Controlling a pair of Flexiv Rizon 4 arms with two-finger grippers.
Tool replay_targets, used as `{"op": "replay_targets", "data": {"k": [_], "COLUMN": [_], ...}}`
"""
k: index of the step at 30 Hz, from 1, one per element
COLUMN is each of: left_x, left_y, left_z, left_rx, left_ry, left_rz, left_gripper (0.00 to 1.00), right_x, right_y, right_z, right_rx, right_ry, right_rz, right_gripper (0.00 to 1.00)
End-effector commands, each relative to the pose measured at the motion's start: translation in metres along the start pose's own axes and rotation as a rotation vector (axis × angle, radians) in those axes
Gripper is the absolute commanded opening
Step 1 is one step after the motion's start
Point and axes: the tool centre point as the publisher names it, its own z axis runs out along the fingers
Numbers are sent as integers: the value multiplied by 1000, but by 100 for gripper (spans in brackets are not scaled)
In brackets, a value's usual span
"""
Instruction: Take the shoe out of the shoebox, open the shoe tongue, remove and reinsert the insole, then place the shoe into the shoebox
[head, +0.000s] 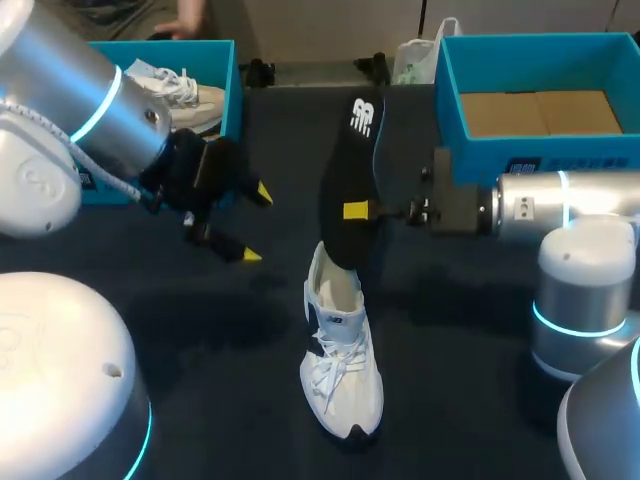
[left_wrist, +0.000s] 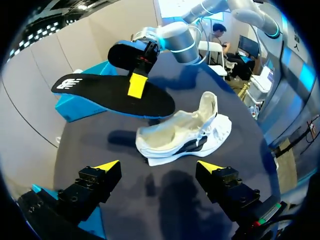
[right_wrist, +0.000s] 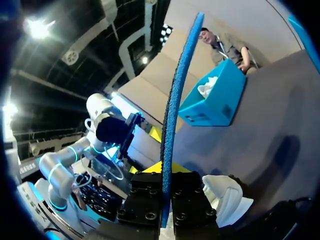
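A white shoe (head: 343, 368) lies on the dark table in the middle, toe toward the front edge, its tongue pulled up. Above its heel hangs the black insole (head: 351, 170) with a blue underside, and my right gripper (head: 358, 211) is shut on its edge. In the right wrist view the insole (right_wrist: 175, 105) stands edge-on between the gripper's shut fingers (right_wrist: 167, 172), with the shoe (right_wrist: 227, 195) beside them. My left gripper (head: 256, 224) hovers open to the left of the shoe. Its wrist view shows the shoe (left_wrist: 186, 134) and the insole (left_wrist: 115, 95) ahead of its gripper (left_wrist: 159, 165).
A teal shoebox (head: 470, 150) with a cardboard floor stands at the back right. Another teal box (head: 228, 95) at the back left holds a second white shoe (head: 180, 95). A plastic bag (head: 415, 60) lies at the back.
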Motion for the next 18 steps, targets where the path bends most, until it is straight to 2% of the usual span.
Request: {"op": "replay_targets", "data": {"k": [1,2,13,18], "left_x": [12,14,14,17], "left_y": [8,8,8,16], "left_z": [17,21,21,51], "left_rx": [2,-17,-17,-36], "left_ry": [26,41,41,52], "left_rz": [-17,-16,-16,-75], "left_gripper": [100,100,100,100], "right_x": [-7,-7,-7,-12], "right_y": [-7,-7,-7,-11], "right_z": [6,6,6,9], "right_rx": [-21,-21,-21,-40], "right_ry": [-9,-9,-9,6], "right_rz": [-34,-34,-34,-47], "right_gripper": [0,0,0,0]}}
